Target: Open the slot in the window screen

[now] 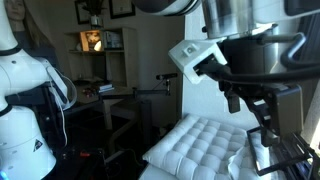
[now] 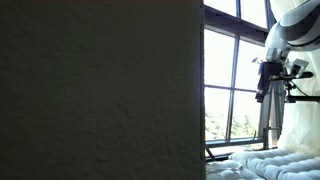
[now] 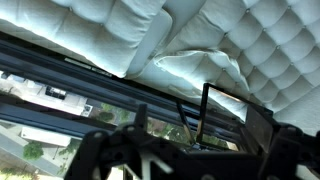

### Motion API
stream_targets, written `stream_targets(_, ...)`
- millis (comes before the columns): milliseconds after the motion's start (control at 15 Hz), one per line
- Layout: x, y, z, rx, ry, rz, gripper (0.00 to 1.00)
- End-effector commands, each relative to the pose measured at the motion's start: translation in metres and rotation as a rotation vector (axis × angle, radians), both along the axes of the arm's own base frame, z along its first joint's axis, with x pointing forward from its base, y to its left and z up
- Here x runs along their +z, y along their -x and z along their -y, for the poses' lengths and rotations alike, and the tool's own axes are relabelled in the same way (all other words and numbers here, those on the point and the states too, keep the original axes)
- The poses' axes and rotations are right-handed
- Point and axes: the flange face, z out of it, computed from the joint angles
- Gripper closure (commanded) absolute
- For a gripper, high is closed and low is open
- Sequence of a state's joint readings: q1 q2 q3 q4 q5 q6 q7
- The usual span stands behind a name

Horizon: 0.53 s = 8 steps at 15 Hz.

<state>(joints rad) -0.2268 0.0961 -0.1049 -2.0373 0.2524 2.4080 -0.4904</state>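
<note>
White quilted cushions (image 3: 250, 40) lie right under the window (image 2: 235, 60), packed against its lower frame (image 3: 90, 75). In both exterior views they show as a pale tufted pad below the glass.

The pincer (image 3: 185, 165) is released. In the wrist view its two dark fingers (image 3: 100, 155) stand wide apart at the bottom edge, with nothing between them. It hangs in front of the window, above the cushions, and touches neither. In an exterior view the pincer (image 2: 264, 92) points down, close to the glass and near a vertical bar of the window, and the white arm (image 2: 290, 25) comes in from above it.

The slot cannot be made out for certain. In the wrist view a thin black outline (image 3: 205, 105) stands upright on the frame, between the cushions and the glass and a little beyond the gap between the fingers. Whether this is the slot, and whether it is open or closed, cannot be told. The screen itself is too fine to tell from the glass.

Through the window the wrist view looks down on buildings and greenery outside. Trees (image 2: 215, 125) show through the lower panes in an exterior view.

A wide dark panel (image 2: 100, 90) blocks everything on the room side of the window in that view. Away from the window, deeper in the room, a shelf (image 1: 95, 42) stands on a desk.
</note>
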Motion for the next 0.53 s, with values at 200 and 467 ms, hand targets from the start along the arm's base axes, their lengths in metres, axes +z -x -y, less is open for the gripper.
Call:
stream_targets(200, 0.007, -0.004, -0.027, 0.089, 0.074, 0.016, 0.0)
stream_targets(467, 0.009, -0.007, -0.045, 0.145, 0.124, 0.021, 0.0)
